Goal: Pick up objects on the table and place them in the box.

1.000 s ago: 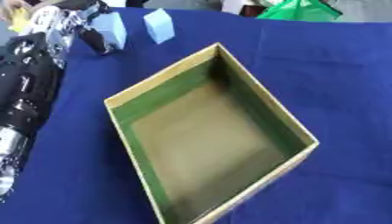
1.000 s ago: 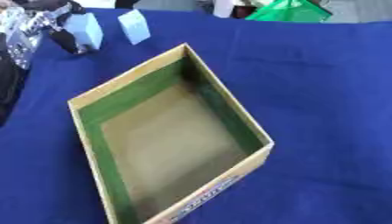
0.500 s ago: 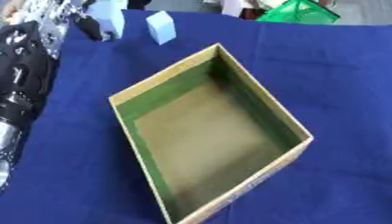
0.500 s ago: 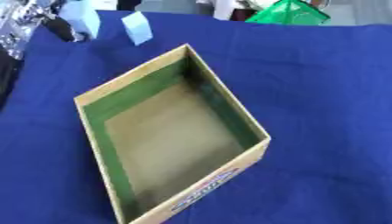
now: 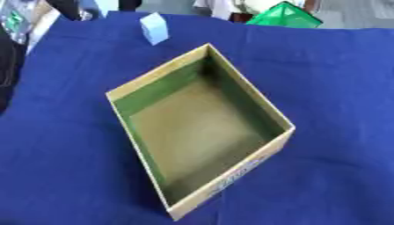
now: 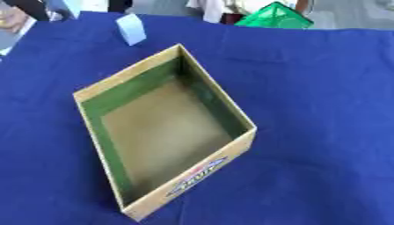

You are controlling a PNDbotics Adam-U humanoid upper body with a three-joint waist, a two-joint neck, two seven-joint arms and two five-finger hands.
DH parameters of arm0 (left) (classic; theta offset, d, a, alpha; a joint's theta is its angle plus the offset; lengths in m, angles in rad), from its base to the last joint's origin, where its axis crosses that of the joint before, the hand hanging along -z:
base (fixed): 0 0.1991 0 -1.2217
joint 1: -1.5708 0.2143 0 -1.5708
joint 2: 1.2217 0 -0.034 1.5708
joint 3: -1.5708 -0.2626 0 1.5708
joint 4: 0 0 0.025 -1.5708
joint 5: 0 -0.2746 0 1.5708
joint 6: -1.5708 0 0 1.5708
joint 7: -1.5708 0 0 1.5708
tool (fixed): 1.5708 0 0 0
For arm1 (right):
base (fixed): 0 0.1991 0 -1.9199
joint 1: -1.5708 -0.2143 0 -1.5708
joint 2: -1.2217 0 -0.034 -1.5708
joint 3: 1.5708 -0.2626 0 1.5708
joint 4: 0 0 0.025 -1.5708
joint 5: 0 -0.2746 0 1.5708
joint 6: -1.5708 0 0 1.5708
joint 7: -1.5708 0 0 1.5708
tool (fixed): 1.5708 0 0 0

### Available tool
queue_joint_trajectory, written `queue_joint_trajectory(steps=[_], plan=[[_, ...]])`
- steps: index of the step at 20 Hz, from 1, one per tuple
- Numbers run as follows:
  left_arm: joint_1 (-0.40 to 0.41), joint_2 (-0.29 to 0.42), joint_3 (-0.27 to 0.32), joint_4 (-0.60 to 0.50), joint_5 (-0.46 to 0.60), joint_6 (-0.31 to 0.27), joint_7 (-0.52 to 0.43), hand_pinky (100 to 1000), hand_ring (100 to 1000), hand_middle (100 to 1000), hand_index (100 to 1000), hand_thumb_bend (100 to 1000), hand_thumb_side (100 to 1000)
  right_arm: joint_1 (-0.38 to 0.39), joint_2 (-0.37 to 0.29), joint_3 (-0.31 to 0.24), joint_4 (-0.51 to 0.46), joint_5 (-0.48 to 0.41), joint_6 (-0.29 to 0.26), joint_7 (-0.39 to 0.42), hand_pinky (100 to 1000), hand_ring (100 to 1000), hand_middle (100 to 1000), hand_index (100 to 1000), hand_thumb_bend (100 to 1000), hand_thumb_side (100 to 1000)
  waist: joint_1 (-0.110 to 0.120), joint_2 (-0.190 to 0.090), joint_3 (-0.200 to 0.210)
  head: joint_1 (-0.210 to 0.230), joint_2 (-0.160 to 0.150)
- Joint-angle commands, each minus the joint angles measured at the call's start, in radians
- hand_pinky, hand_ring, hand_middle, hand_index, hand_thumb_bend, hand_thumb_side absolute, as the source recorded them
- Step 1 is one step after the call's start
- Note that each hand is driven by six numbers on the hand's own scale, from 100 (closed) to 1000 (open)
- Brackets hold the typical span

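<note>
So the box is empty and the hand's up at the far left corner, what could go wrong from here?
The left hand is nearly out of view at the top edge, so whether it holds anything cannot be checked. The pale blue block stands alone near the table's far edge; a clumsy reach may knock it off. The box sits askew, so a drop might clip its rim.

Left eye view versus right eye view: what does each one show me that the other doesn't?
Only the left eye view shows a dark part of the robot's left arm along its left edge. Only the right eye view shows the printed label on the box's near outer wall clearly; in the left it is just a faint smear. Both show the open cardboard box, nothing inside it, on the blue cloth, a pale blue block standing beyond its far corner, and a green object at the far edge. Neither shows a hand clearly.
</note>
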Motion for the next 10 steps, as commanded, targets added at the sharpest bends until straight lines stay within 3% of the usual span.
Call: queue_joint_trajectory(steps=[1, 6, 10], plan=[[0.000, 0.022, -0.076, -0.122, 0.089, -0.046, -0.017, 620, 616, 638, 799, 292, 100, 0.001, 0.006, -0.007, -0.040, 0.018, 0.005, -0.010, 797, 835, 584, 829, 351, 1000, 0.005, -0.045, 0.009, -0.050, 0.032], [0.042, -0.005, -0.194, -0.311, 0.209, -0.044, -0.047, 626, 623, 646, 803, 311, 100, 0.023, 0.029, -0.003, -0.066, 0.035, 0.017, -0.017, 796, 833, 588, 830, 356, 1000, 0.013, -0.082, 0.024, -0.083, 0.054], [0.095, -0.037, -0.247, -0.440, 0.255, -0.007, -0.048, 605, 605, 622, 785, 299, 100, 0.035, 0.042, -0.002, -0.083, 0.044, 0.025, -0.022, 795, 832, 589, 829, 359, 1000, 0.019, -0.098, 0.031, -0.093, 0.063]])
